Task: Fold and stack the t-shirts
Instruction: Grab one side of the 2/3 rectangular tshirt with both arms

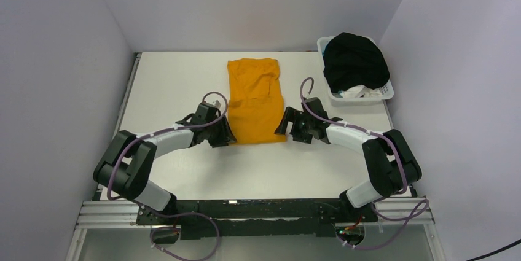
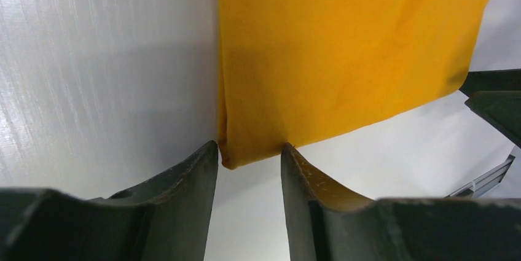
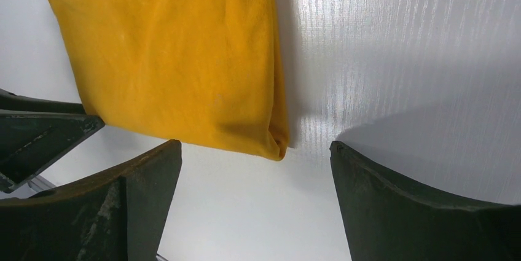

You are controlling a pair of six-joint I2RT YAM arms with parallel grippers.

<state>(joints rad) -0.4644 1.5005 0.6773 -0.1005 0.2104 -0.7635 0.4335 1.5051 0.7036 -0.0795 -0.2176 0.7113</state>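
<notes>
A mustard-orange t-shirt (image 1: 253,98) lies on the white table, folded into a long strip running from the back to the middle. My left gripper (image 1: 226,133) is open at its near left corner (image 2: 230,156), which sits between the fingertips without being pinched. My right gripper (image 1: 284,127) is open wide at the near right corner (image 3: 278,144). The shirt lies flat in both wrist views. A black t-shirt (image 1: 355,62) is heaped in the basket at the back right.
The white plastic basket (image 1: 382,93) stands at the back right corner of the table (image 1: 178,83), with some white cloth under the black shirt. Grey walls close in the left, back and right sides.
</notes>
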